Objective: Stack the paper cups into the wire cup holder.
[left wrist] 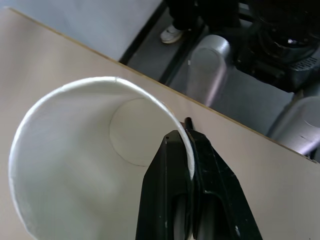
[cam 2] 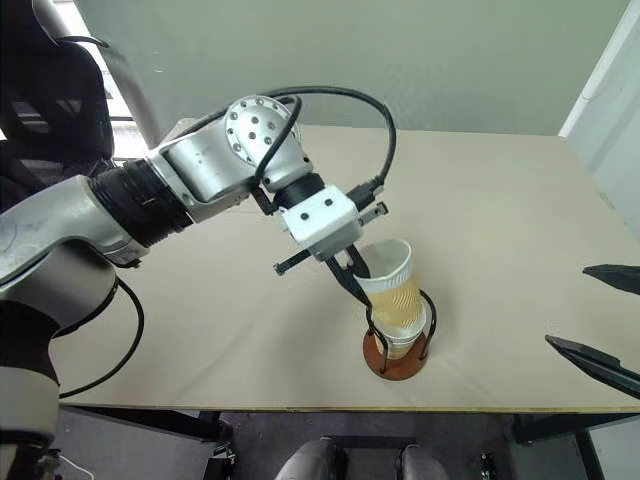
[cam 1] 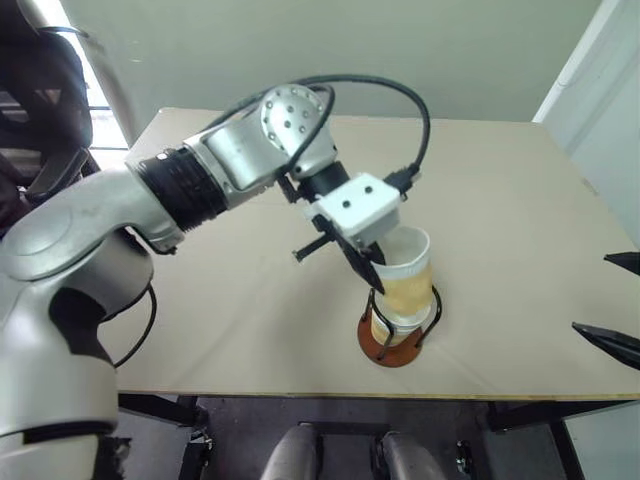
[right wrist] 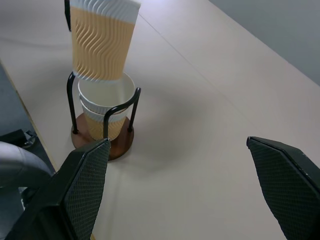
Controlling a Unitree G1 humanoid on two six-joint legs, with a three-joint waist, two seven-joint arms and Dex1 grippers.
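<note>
Holder (cam 1: 398,348) stands at the table's (cam 1: 520,220) near edge with cups (right wrist: 102,112) nested inside. Left gripper (cam 1: 368,268) is clamped on the rim of another cup (cam 1: 407,280), tilted just above them. Judged light, thin-walled, crushable; rim grip suits. Right gripper (right wrist: 185,185) gapes wide, unladen.

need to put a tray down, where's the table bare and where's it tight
Bare: the far table beyond the left gripper, and between the wire cup holder and right gripper. Crowded: the near edge, where the held paper cup hangs over the holder.
</note>
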